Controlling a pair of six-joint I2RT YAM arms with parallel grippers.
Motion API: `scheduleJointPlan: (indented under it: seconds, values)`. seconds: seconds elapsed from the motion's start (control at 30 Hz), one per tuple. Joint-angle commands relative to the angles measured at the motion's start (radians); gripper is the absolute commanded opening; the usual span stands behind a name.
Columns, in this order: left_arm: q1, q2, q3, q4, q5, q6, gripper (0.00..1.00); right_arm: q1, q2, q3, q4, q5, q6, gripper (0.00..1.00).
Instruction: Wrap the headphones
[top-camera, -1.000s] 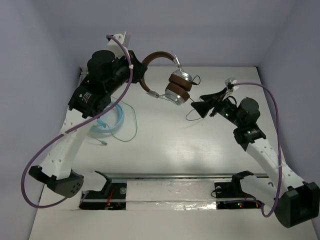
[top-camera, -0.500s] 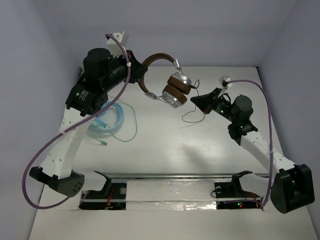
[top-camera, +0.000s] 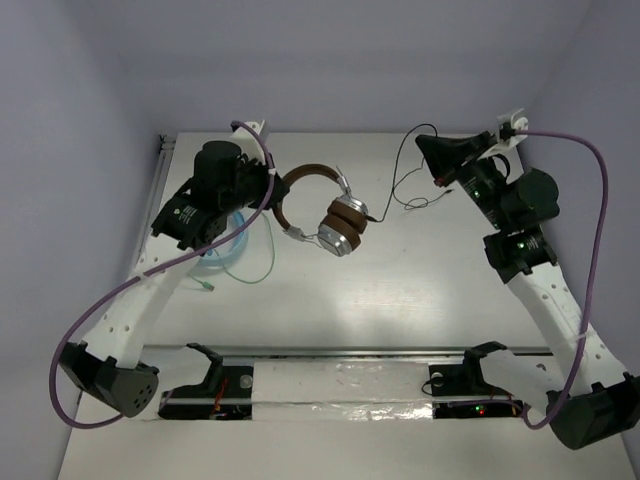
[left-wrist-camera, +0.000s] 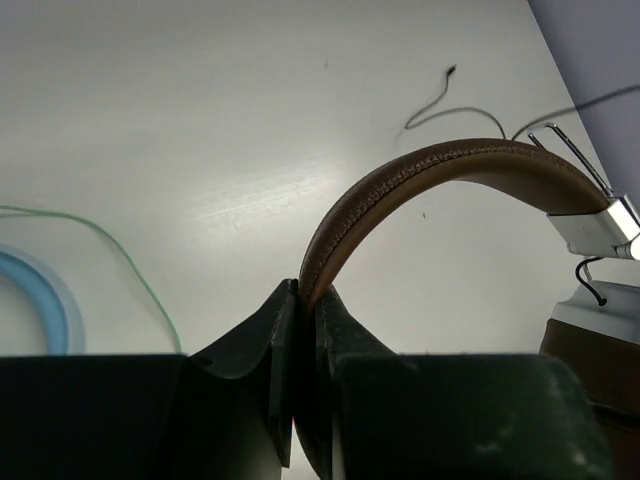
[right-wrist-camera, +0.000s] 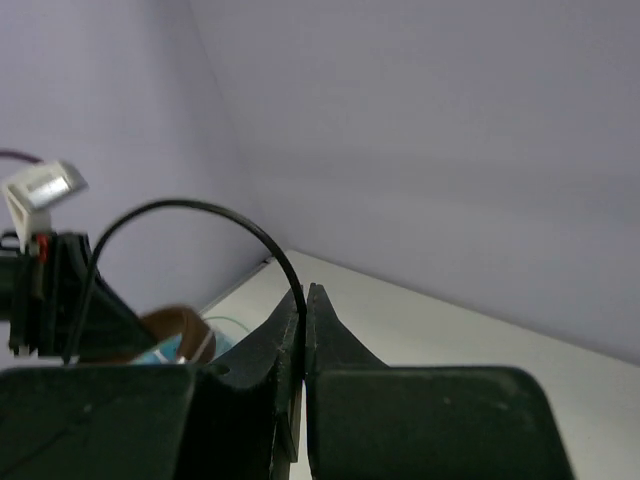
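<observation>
The left gripper (left-wrist-camera: 305, 292) was pressed together on the headphones (top-camera: 325, 205). Its two dark jaws pinched the brown headband (left-wrist-camera: 430, 165) near one end, with only the strap's thickness between them. The right gripper (right-wrist-camera: 304, 292) was likewise squeezed tight, nipping the thin dark cable (right-wrist-camera: 190, 207), which rose from the jaw tips in a tight arch and dropped away to the left in the wrist view.

Seen from above, the headphones hung left of the middle of the table (top-camera: 400, 300). The headband arched from the left gripper over to the silver ear cups (top-camera: 342, 226), whose brown pads met face to face. The cups hung clear above the table. From the cups the cable ran up and right toward the far right corner, where the right gripper held it raised near the back wall (top-camera: 350, 70), with slack looping below.

Just beside the left arm, partly under it, lay the light-blue headphones (left-wrist-camera: 40, 295), their thin green cable (top-camera: 271, 258) curling toward the near edge
</observation>
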Motion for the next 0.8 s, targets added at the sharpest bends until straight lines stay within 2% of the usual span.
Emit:
scheduleJointPlan:
  seconds: [0.0,0.2,0.4,0.53,0.57,0.63,0.67,0.7,0.77]
  values:
    - [0.002,-0.03,-0.056,0.129,0.171,-0.029,0.0,-0.006,0.072,0.095,-0.083,0.036,-0.05,0.0]
    - [0.002,-0.001,-0.155,0.377,0.544,-0.182,0.0,-0.006,0.238,0.119,-0.025,-0.05,0.007,0.0]
    - [-0.009,0.037,-0.156,0.517,0.698,-0.241,0.0,0.003,0.296,0.114,-0.054,-0.061,-0.011,0.0]
    - [-0.009,0.053,-0.199,0.714,0.764,-0.398,0.0,0.012,0.31,0.073,-0.045,-0.083,-0.005,0.01]
    - [-0.009,0.053,-0.207,0.814,0.763,-0.435,0.0,0.022,0.31,0.056,-0.033,-0.091,0.01,0.03]
    - [-0.009,0.067,-0.204,0.885,0.749,-0.497,0.0,0.022,0.301,-0.013,0.042,-0.143,0.036,0.16]
    - [-0.009,0.071,-0.195,0.888,0.729,-0.512,0.0,0.022,0.298,-0.039,0.071,-0.163,0.063,0.22]
    - [-0.018,0.074,-0.182,0.879,0.683,-0.506,0.0,0.031,0.296,-0.06,0.101,-0.185,0.077,0.36]
    - [-0.018,0.079,-0.164,0.873,0.642,-0.506,0.0,0.041,0.304,-0.111,0.164,-0.215,0.099,0.48]
